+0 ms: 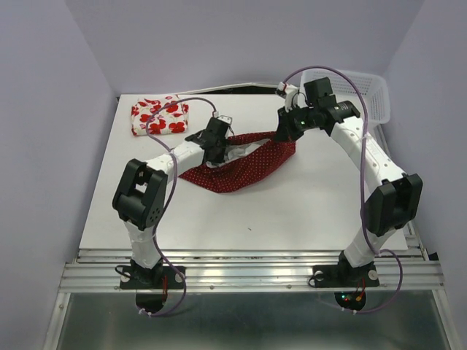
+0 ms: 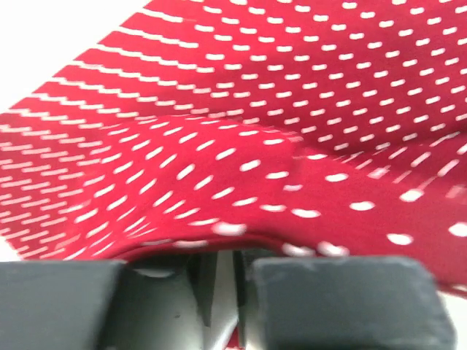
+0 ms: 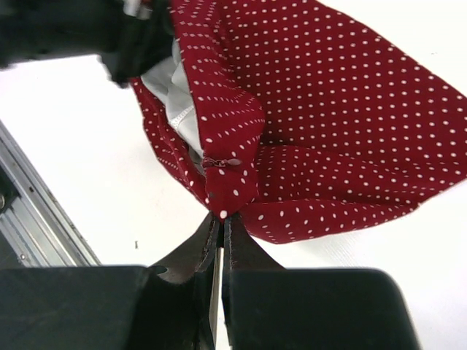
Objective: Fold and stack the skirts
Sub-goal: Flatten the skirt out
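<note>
Dotted skirt: the dark red dotted skirt sits mid-table. Its upper edge is strung between the two grippers, and its belly sags toward 6 o'clock onto the surface.
Long axis: in the overhead view it runs close to 9-to-3, with the right end tipped a little toward 2 o'clock.
Right gripper: the right gripper is clamped tight on a bunched corner of the dotted skirt, just beside a small zip pull. From its fingertips the cloth fans away toward 12 and 1 o'clock in its own view.
Left gripper: the left gripper is at the 9 o'clock end of the edge. Its jaws stand close with a thin gap and cloth lies right at the tips. The view is blurred, so we cannot tell whether they pinch the cloth.
Lining: a pale inner layer shows between the two grippers, so the waist gapes open there.
Floral skirt: the floral skirt lies folded near the far-left corner, at about 10 o'clock from the left gripper and well apart from the dotted skirt.
Basket: a white basket stands at the far right, beyond the right arm.
Nearer arm: the left arm is nearer the floral skirt, while the right arm has the one sure hold.
Our judgement: the fold is unfinished. We think the next move depends on carrying the held edge across the long axis toward 6 o'clock, and the left end may sag if its hold is loose.
</note>
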